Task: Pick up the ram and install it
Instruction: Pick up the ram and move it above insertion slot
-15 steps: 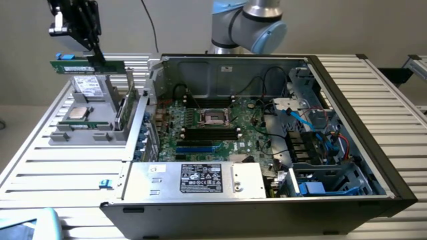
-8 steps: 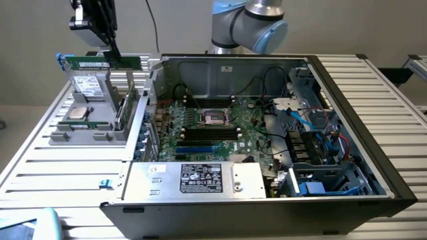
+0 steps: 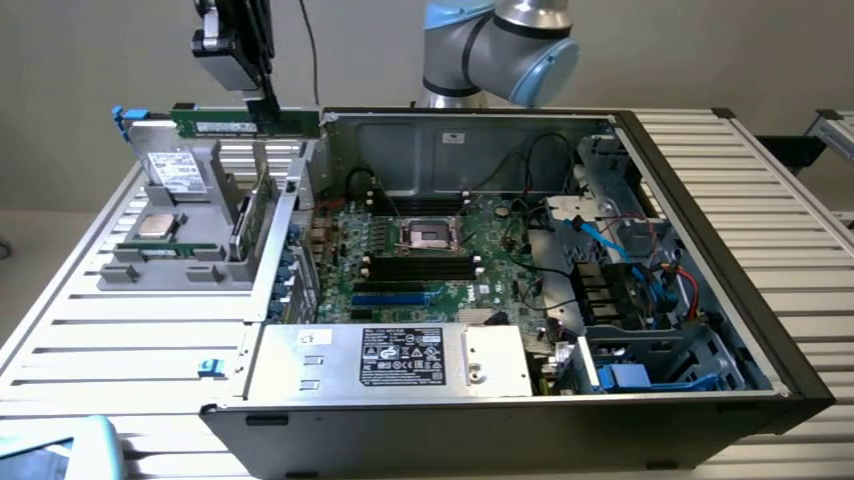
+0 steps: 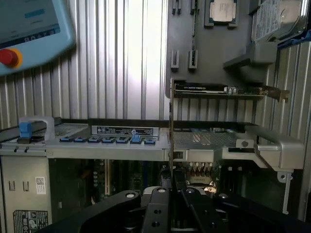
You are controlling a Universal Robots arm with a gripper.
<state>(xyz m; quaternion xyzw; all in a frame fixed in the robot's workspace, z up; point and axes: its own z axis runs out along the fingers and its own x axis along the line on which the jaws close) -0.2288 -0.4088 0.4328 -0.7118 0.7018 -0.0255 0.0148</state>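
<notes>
1. A black two-fingered gripper point(image 3: 266, 108) on a Universal Robots arm is clenched on the upper edge of the ram point(image 3: 240, 124), a long, narrow green circuit-board stick with a white label.
2. The ram hangs level at the exterior view's left, above a grey plastic parts holder point(image 3: 174, 275) and just beside an open black desktop computer case point(image 3: 534, 440). It appears lifted clear of the holder, so the pick-up half of the job looks done.
3. A square silver processor chip point(image 3: 160, 223) and a grey boxy hard drive point(image 3: 180, 172) sit on the holder. The gripper touches neither.
4. Inside the case lies a green motherboard point(image 3: 507, 265) with a row of long black memory slots point(image 3: 420, 266), just beside the square processor socket point(image 3: 430, 233). The slots look unfilled and sit well apart from the held stick, so the installing is not yet done.
5. In the wrist view, the dark fingers point(image 4: 156, 206) press almost together, which fits a grip on something thin.
</notes>
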